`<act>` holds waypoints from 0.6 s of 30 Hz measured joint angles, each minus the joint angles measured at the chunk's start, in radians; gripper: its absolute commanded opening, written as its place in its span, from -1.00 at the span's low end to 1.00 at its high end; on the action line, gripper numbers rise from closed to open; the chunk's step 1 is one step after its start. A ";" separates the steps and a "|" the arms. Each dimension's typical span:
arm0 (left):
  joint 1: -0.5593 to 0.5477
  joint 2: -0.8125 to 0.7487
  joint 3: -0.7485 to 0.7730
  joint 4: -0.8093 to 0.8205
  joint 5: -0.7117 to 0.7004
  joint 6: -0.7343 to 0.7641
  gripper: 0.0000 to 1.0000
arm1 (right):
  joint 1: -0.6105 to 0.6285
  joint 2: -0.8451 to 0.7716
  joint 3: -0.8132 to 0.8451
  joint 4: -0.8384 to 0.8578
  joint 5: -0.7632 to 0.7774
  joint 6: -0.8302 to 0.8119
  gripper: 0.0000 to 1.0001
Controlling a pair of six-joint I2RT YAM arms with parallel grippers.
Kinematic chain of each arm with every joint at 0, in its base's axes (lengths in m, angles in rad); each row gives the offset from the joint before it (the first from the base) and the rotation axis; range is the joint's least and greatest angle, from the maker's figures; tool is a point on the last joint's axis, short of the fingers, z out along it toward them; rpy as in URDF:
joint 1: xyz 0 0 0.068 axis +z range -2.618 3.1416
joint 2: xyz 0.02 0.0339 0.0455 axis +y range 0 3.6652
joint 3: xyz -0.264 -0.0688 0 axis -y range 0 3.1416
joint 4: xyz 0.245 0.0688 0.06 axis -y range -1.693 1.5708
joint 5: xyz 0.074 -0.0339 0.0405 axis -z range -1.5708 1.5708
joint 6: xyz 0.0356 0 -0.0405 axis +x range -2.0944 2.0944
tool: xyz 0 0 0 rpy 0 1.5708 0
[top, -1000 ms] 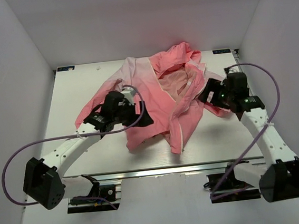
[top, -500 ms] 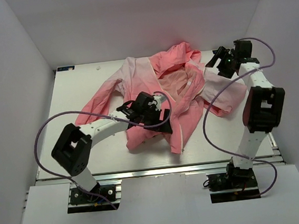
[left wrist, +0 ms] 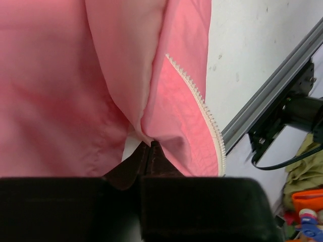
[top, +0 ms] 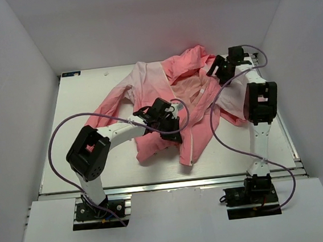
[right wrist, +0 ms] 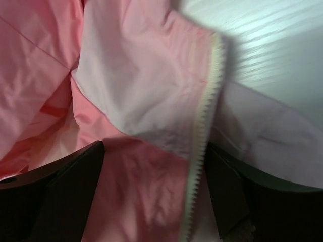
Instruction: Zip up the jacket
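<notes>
Left arm (top: pixel 120 134) folded inward, left fingers (left wrist: pixel 135 166) pinched together; right arm (top: pixel 261 103) far forward, right fingers (right wrist: pixel 70 194) spread.

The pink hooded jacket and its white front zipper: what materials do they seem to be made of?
The pink hooded jacket looks like thin woven synthetic cloth, matte with a faint sheen; it falls in fine, soft creases. The white zipper seems to be moulded plastic: chunky, separate off-white teeth, not shiny like metal. Looks alone cannot confirm either.

jacket (top: pixel 158 90) is sprawled across the far middle of the counter (top: pixel 80 111), left pincer (top: pixel 174 132) on its near front edge, right pincer (top: pixel 213 70) at the far-right side by the hood.
</notes>
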 measured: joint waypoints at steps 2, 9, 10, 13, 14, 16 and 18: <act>0.000 -0.001 0.000 0.000 0.000 0.000 -1.00 | 0.023 0.020 0.000 0.002 0.002 0.011 0.49; 0.000 -0.009 -0.021 -0.005 0.003 0.002 -1.00 | 0.045 0.024 0.000 0.029 0.016 0.033 -0.75; 0.000 -0.011 -0.026 -0.005 0.005 0.002 -1.00 | 0.047 0.022 0.000 0.029 0.029 0.026 -0.86; 0.000 -0.020 -0.044 -0.004 0.020 0.003 -1.00 | 0.054 0.001 0.000 0.009 0.092 -0.009 -1.00; 0.000 -0.024 -0.051 -0.003 0.026 0.003 -1.00 | 0.056 -0.014 0.000 -0.003 0.119 -0.026 -1.00; 0.000 -0.030 -0.064 -0.002 0.039 0.004 -1.00 | 0.059 -0.058 0.000 -0.041 0.194 -0.065 -1.00; 0.000 -0.036 -0.080 0.001 0.052 0.004 -1.00 | 0.060 -0.117 0.000 -0.081 0.259 -0.102 -1.00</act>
